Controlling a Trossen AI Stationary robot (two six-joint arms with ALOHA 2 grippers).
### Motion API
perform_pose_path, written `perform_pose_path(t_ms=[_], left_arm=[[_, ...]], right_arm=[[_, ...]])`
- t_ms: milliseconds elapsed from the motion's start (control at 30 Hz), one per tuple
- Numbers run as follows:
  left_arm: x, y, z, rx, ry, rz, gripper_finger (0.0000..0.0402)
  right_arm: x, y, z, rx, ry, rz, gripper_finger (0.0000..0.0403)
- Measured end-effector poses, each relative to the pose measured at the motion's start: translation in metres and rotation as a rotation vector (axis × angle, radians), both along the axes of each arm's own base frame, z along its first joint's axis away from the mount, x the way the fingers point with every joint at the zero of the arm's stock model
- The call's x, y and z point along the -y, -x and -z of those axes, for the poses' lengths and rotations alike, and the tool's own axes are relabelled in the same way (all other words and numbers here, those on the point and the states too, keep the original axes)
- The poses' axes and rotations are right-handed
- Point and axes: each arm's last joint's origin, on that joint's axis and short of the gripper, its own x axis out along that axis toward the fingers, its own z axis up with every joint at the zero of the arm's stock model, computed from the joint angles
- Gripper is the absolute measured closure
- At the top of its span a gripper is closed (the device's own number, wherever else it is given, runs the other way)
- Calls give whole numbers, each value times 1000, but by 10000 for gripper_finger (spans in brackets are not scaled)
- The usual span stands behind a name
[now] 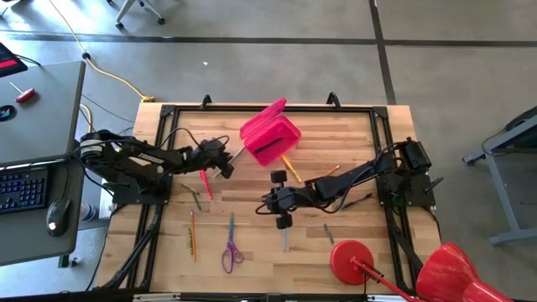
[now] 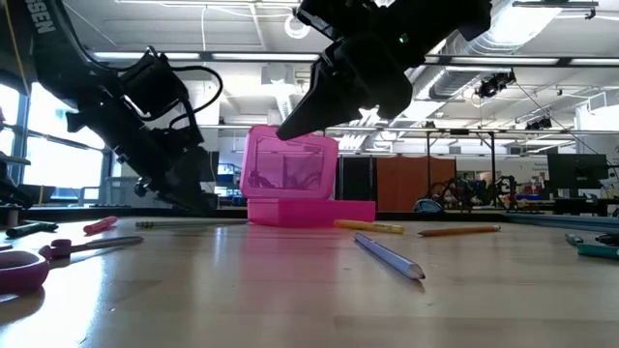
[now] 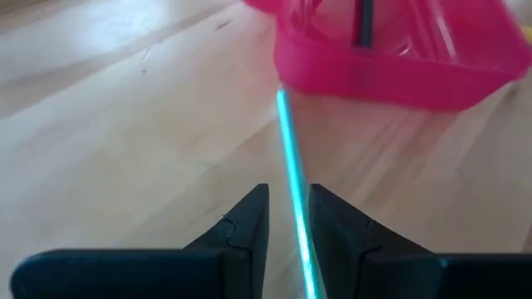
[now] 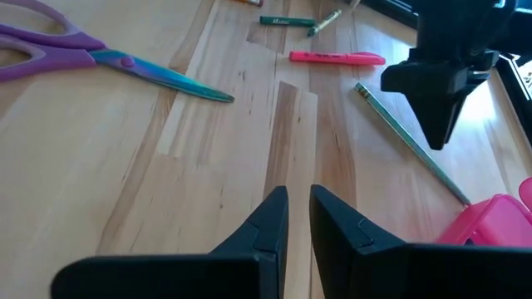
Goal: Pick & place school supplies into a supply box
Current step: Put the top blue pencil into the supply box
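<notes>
Pink supply box (image 1: 270, 134) sits near table (image 1: 352, 134) far edge, its contents blurred. Left gripper (image 1: 225, 161) clamps a thin green pencil (image 3: 293, 162), tip touching the box wall. Right gripper (image 1: 281, 201), mid-table, fingers nearly together, empty.

I'm seeing the bright pink supply box (image 1: 270, 138) sitting open near the table's far edge, lid (image 2: 288, 166) standing up. Purple-handled scissors (image 1: 231, 252) are lying near the front edge, beside an orange pencil (image 1: 191, 232); a pink pen (image 1: 205, 184) is lying left of centre.
</notes>
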Motion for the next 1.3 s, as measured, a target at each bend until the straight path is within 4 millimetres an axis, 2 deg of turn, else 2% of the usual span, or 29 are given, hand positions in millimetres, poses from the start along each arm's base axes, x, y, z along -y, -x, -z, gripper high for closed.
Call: perform_pose_path(t_ms=[700, 933, 1300], left_arm=[[1, 0, 2, 14, 51, -15, 282], [-1, -5, 18, -17, 54, -34, 282], [-7, -16, 49, 32, 18, -141, 282]], right_arm=[[0, 0, 0, -4, -1, 0, 371], [0, 0, 0, -6, -1, -1, 371], [0, 1, 1, -10, 0, -1, 371]])
